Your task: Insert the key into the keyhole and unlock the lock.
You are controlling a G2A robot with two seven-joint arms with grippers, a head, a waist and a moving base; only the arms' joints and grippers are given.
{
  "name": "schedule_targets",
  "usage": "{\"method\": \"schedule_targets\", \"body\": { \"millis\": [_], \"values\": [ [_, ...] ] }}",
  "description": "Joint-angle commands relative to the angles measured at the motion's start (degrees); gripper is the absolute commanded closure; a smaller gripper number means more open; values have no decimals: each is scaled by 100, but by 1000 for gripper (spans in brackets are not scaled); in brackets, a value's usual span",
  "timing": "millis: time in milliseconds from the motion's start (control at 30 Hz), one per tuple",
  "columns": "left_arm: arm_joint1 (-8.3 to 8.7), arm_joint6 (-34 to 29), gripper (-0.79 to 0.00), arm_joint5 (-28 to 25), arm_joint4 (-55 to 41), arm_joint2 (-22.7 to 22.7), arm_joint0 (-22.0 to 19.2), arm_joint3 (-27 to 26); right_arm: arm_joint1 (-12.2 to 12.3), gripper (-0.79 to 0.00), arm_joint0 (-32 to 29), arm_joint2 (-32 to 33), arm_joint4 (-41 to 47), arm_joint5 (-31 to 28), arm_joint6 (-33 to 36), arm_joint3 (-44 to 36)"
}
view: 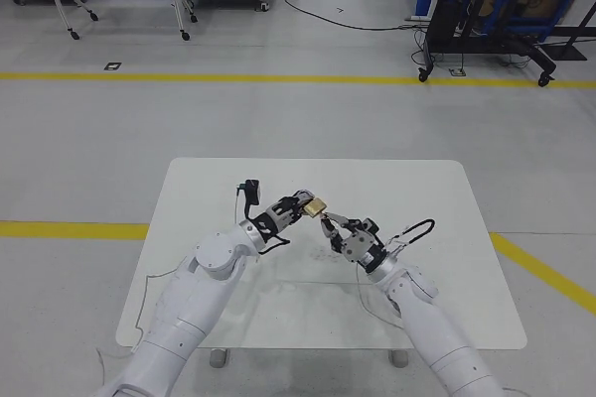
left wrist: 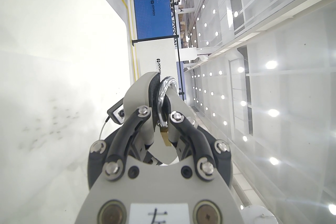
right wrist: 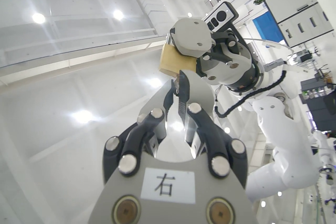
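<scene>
A brass padlock (view: 314, 206) with a silver shackle (left wrist: 164, 96) is held up above the middle of the white table (view: 417, 189). My left gripper (view: 303, 206) is shut on it, gripping near the shackle (right wrist: 168, 39); the brass body (right wrist: 174, 62) sticks out past its fingers. My right gripper (right wrist: 177, 82) is shut on the key (right wrist: 177, 79), a small metal piece at its fingertips. The key is in the keyhole in the bottom face of the lock body. From above, my right gripper (view: 330, 224) sits just right of and below the lock.
The table's front edge (view: 318, 345) lies near the robot. Beyond the table a yellow floor line (view: 278, 77) runs across, and a dark wheeled rack (view: 497, 40) stands at the far right.
</scene>
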Motion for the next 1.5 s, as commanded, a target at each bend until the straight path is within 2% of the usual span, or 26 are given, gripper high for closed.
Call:
{"method": "schedule_targets", "body": {
  "millis": [0, 200, 300, 500, 733, 1067, 1100, 1167, 1267, 1300, 1333, 1367, 1400, 1467],
  "values": [
    [5, 97, 0, 0, 135, -4, -11, -5, 19, -785, -38, 29, -282, -177, -68, -92],
    [0, 254, 0, 62, 509, 107, 4, -76, 131, -785, -370, 354, -1310, -808, -579, -574],
    [0, 265, 0, 159, 720, 168, -29, -57, 221, -785, -645, 692, -2140, -1205, -1073, -955],
    [-11, 150, 0, 779, 1620, 538, -207, 73, 364, -785, -1331, 1428, -3529, -1544, -2148, -1980],
    [-66, -2, 0, 1359, 2882, 1145, -496, 318, 373, -785, -1436, 1515, -3615, -1529, -2299, -2141],
    [-164, -179, 0, 1790, 3401, 1490, -718, 609, 373, -785, -1436, 1515, -3615, -1529, -2299, -2141],
    [-172, -207, -22, 1814, 3404, 1501, -730, 631, 373, -785, -1436, 1515, -3615, -1529, -2299, -2141],
    [-186, -260, -215, 1843, 3415, 1520, -755, 669, 373, -785, -1436, 1515, -3615, -1529, -2299, -2141],
    [-203, -304, -379, 1861, 3423, 1533, -785, 708, 373, -785, -1436, 1515, -3615, -1529, -2299, -2141],
    [-208, -312, -548, 1861, 3427, 1534, -792, 719, 373, -785, -1436, 1515, -3615, -1529, -2299, -2141],
    [-211, -318, -613, 1861, 3422, 1525, -799, 728, 373, -785, -1436, 1515, -3615, -1529, -2299, -2141],
    [-211, -325, -727, 1857, 3404, 1503, -807, 736, 373, -785, -1436, 1515, -3615, -1529, -2299, -2141],
    [-209, -315, -785, 1862, 3398, 1475, -815, 748, 373, -785, -1436, 1515, -3615, -1529, -2299, -2141],
    [-204, -314, -785, 1869, 3396, 1431, -815, 761, 373, -785, -1436, 1515, -3615, -1529, -2299, -2141]
  ]
}}
